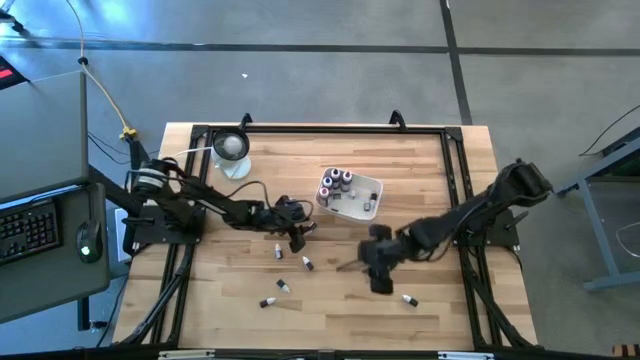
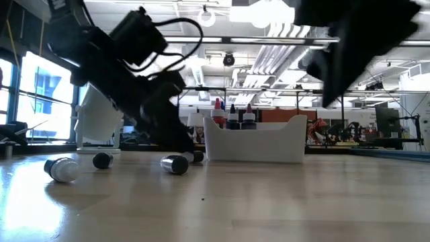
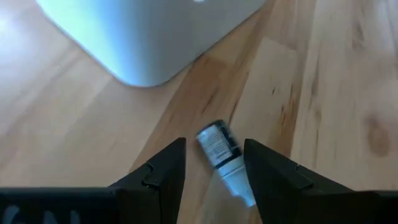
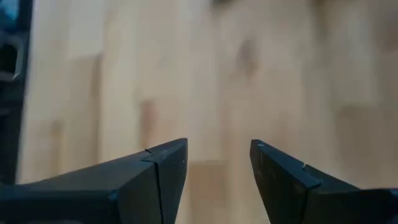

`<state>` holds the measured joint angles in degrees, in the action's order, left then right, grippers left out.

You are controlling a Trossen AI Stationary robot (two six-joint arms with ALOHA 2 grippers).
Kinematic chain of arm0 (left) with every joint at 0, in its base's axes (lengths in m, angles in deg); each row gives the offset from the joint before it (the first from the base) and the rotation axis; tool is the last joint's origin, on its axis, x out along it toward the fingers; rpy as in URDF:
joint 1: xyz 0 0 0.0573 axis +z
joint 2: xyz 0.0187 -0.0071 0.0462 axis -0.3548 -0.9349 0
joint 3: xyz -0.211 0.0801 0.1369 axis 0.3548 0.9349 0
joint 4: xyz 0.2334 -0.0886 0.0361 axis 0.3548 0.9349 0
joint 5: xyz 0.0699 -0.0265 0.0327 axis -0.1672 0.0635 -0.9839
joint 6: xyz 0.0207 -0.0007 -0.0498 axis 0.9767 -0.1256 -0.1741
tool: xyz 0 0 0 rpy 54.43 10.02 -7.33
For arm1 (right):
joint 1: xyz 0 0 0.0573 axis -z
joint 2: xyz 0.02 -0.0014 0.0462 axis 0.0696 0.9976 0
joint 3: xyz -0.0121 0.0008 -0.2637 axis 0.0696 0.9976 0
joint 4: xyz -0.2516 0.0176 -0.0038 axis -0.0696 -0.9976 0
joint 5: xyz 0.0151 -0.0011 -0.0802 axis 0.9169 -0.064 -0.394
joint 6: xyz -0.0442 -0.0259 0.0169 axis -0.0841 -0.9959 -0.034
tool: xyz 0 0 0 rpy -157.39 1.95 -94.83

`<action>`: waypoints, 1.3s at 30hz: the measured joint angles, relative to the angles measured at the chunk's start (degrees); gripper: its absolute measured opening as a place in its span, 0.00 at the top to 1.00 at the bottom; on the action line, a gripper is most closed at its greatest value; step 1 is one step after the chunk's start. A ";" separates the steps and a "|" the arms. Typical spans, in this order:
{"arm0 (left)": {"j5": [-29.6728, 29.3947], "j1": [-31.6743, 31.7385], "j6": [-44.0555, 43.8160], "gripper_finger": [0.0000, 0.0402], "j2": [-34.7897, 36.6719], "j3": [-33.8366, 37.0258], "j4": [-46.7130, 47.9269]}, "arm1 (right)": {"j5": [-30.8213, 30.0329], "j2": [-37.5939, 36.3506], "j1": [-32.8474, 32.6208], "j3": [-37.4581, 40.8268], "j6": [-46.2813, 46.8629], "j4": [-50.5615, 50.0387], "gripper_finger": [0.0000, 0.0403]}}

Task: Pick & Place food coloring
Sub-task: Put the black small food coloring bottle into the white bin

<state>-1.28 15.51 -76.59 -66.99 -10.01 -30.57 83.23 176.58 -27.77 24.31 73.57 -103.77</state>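
Bottles of food coloring [image 1: 340, 182] standing up close together at one end of the white tray [image 1: 368, 208], near the middle of the wooden bench [image 1: 440, 170]. From the low view, showing as red and dark bottles with pointed caps, poking up over the tray wall [image 2: 255, 144]. More small bottles lying loose on the bench in front of the tray: a first loose bottle [image 1: 278, 250], a second loose bottle [image 1: 307, 263], a third loose bottle [image 1: 283, 286] and a fourth loose bottle [image 1: 267, 301], all on the left half. A fifth loose bottle [image 1: 410, 299] lying alone, farther to the right. Left arm [image 1: 215, 205] reaching in from the left side toward the tray. Left jaws down low at the bench and spread apart, one on each side of a little bottle [image 3: 219, 155] with a dark body and a white cap. Lying on its side, just beside a rounded corner of the tray, and not squeezed. Hard to tell whether its cap touches one side. Right arm [image 1: 480, 210] reaching in from the right side. Right jaws also spread apart and holding nothing, with only bare wood between them, over the bench in front of the tray. Lamp with a round dark-rimmed shade at the back left corner, well apart from the bottles.
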 joint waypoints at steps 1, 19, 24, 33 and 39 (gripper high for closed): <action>0.03 0.00 0.00 0.60 -1.26 -0.86 -0.28 | 0.69 0.45 -1.15 0.02 2.16 -0.74 0.58; -0.48 0.04 1.97 0.75 -4.91 -3.92 3.00 | 12.22 6.98 -15.87 0.02 30.44 -11.87 0.58; 0.13 0.02 1.98 0.85 -4.88 -3.81 2.24 | 14.48 8.98 -17.18 0.01 32.75 -11.80 0.58; 8.88 -0.06 1.35 0.81 -1.95 -4.29 2.30 | 14.63 11.19 -17.98 -0.18 33.64 -12.60 0.58; 11.19 0.02 6.69 0.81 2.60 -9.04 4.83 | 11.86 11.19 -18.05 -0.13 34.35 -13.03 0.59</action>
<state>9.91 15.53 -69.90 -64.39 -19.05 -25.74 95.10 187.77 -45.82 24.17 107.92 -116.79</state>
